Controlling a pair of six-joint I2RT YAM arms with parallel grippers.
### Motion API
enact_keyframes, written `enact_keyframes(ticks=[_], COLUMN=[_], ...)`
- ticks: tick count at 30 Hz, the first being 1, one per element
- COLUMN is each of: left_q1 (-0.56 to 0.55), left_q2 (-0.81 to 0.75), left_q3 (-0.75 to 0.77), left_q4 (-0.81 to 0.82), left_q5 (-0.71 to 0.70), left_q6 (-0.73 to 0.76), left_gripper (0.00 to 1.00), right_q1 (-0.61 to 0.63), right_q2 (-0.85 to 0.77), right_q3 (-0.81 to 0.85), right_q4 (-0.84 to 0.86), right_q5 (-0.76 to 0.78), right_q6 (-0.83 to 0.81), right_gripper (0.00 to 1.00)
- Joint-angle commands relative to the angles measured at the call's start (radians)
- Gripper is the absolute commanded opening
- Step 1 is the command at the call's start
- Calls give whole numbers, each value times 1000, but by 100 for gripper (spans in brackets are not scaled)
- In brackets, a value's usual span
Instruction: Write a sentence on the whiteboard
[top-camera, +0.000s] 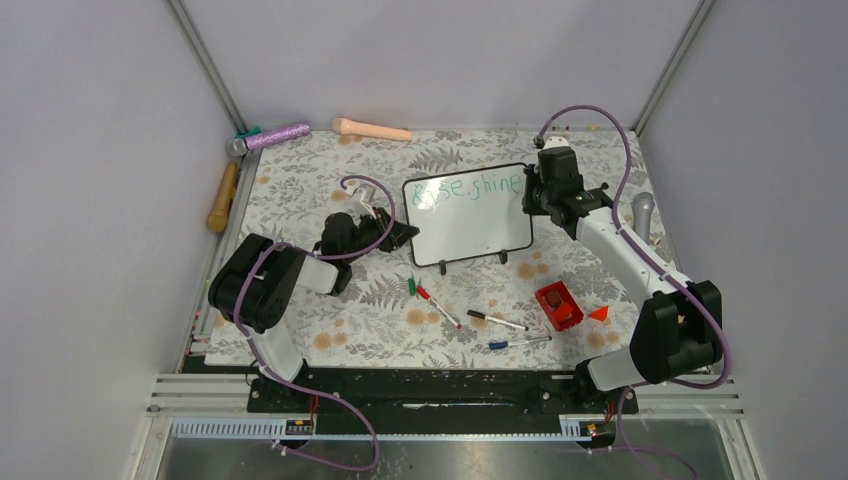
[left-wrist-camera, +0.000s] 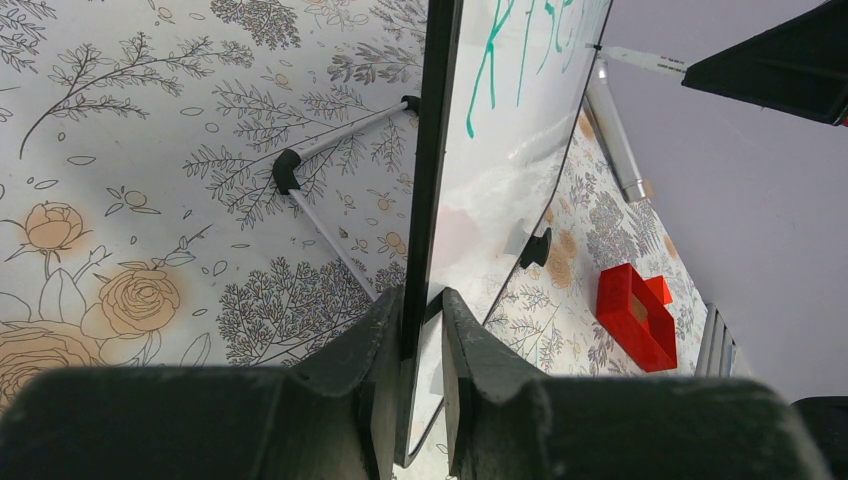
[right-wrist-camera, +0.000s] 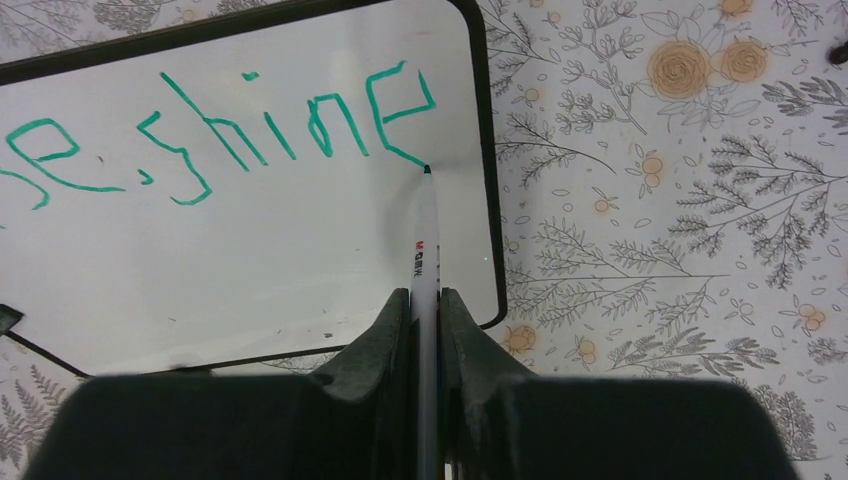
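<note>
Whiteboard (top-camera: 467, 215) job looks just about done. The right gripper (right-wrist-camera: 425, 305) is clamped shut on a marker (right-wrist-camera: 425, 235), and the tip is parked at the tail of the last "e" in "shine", touching the board or as good as. The left gripper (left-wrist-camera: 422, 310) is pinched onto the board's black frame at its left edge, so the board is being steadied. It's propped at a tilt on its 2 little feet near the middle of the floral table cover (top-camera: 330, 320).

The sentence (right-wrist-camera: 230, 140) is down on 1 line: "Rise, shine", along the top edge. The space below is blank.

Next the marker would need to be lifted off and drawn away from the board. The left grip is best kept firm, or the board gets shoved. 3 loose markers (top-camera: 497, 320) and a red box (top-camera: 558, 305) are lying in front of the board, not touching it.
</note>
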Motion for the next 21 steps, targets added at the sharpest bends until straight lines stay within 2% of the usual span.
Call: enact_keyframes(ticks=[1,6,13,21], left_q1=[4,5,5,6], left_q2=[-8,-7,-12,-32], left_q3=[21,22,12,-19], left_q4=[-1,-4,17,49], left_q5=[-39,-41,-38,-27], left_q6=[23,22,23,21], left_gripper=[0,0,17,30], right_q1=[-8,-8,-9,-8], right_q2=[-18,-78,-230,-265], right_q3=[25,0,-73,-118], right_q4=[-25,21,93,95], right_q5=[57,-12,-111,-208], right_q6=[-16,-16,11,42], right_gripper=[0,0,0,0])
